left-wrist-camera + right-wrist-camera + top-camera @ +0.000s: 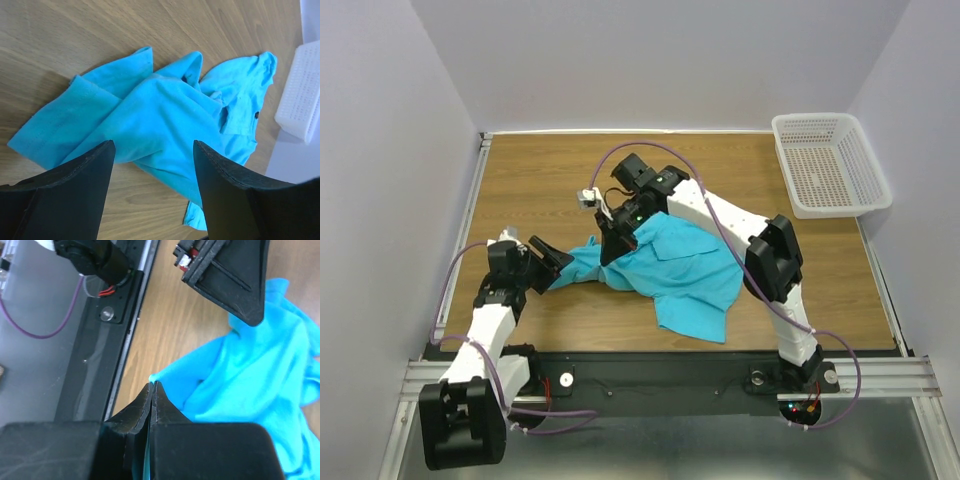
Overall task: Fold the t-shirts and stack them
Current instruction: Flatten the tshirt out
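- Right gripper (152,386): its jaws are pressed together on a thin fold of the t-shirt (685,270), and the cloth is drawn up into a small peak at their tips.
- Left gripper (152,150): its jaws stand wide apart with nothing between them, poised over the shirt's left-hand edge.
- Handling, as I judge it: the cloth is light, limp and thin. It will drape and drag rather than keep a shape, and it cannot break. A pinch on a single hem or sleeve edge should hold best. Grabbing the bunched middle would likely catch several layers.
- Look: bright turquoise and short-sleeved, with a collar and a small dark chest mark. It is crumpled, with parts overlapping, and not yet folded.
- Place: it lies on the middle of the tabletop (550,180), near the arms, well apart from the white mesh basket (828,165) at the far right corner.
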`<act>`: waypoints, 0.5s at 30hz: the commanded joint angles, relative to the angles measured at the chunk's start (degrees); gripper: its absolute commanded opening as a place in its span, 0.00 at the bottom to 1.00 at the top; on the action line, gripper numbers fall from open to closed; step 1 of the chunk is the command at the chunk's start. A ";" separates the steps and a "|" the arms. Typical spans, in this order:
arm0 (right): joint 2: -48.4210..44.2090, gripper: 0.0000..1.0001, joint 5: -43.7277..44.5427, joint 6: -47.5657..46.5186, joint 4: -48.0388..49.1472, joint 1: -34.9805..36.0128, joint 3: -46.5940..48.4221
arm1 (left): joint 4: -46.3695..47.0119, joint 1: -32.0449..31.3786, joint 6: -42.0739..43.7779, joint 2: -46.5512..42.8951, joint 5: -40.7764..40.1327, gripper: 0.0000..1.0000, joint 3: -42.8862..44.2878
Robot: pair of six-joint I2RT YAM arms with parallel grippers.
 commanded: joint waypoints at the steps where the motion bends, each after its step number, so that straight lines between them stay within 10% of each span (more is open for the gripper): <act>1: -1.80 0.00 2.06 0.65 -0.07 -2.84 5.15 | -3.56 -1.63 1.62 3.86 -4.84 0.75 5.35; 15: -0.75 0.01 5.58 3.11 1.24 -6.36 6.57 | -7.44 -13.67 -0.48 19.78 -13.29 0.74 16.34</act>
